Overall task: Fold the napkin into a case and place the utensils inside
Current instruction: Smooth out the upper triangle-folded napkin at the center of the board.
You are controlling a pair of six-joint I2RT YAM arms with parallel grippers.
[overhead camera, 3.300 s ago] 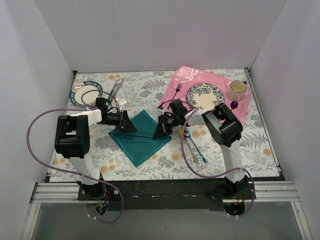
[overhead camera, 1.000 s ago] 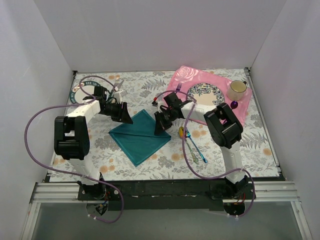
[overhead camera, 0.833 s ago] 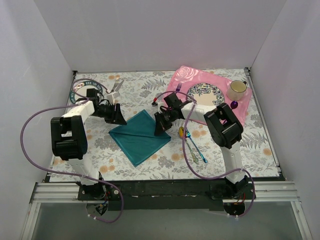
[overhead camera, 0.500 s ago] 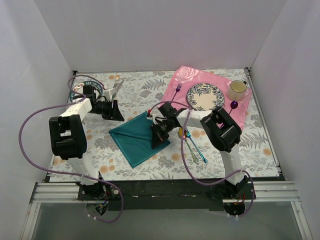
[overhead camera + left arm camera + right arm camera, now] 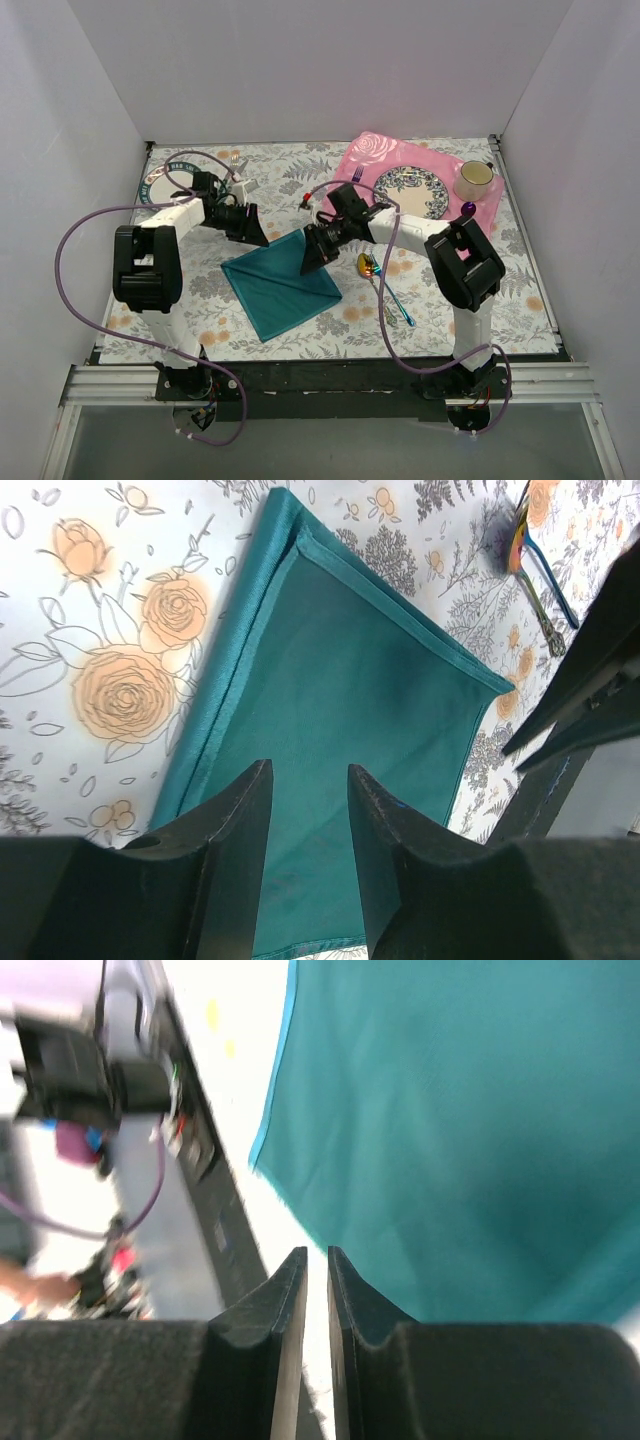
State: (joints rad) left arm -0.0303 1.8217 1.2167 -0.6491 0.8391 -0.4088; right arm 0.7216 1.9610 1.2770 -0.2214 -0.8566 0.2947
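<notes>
The task looks to be at an early stage. The napkin [image 5: 280, 290] lies spread on the table [image 5: 300, 180] near the middle as a broad four-cornered cloth, not yet a narrow case. The folding is therefore left to do, and after it the loading. Both utensils lie on the table just right of the cloth, outside it.

The right gripper [image 5: 308, 258] hangs over the napkin's far corner. Its fingers are drawn almost together, and no cloth shows in the slit. The left gripper [image 5: 258, 238] hovers at the napkin's far-left edge, fingers parted and holding nothing.

By count:
- one pink placemat [image 5: 365, 150]
- one teal napkin
- two patterned plates, one on the placemat [image 5: 382, 185] and one far left [image 5: 160, 175]
- one cup [image 5: 474, 180]
- two iridescent utensils, a spoon [image 5: 368, 266] and a blue-handled piece [image 5: 398, 305]
- one purple fork [image 5: 355, 180]
- one purple spoon [image 5: 468, 209]
</notes>
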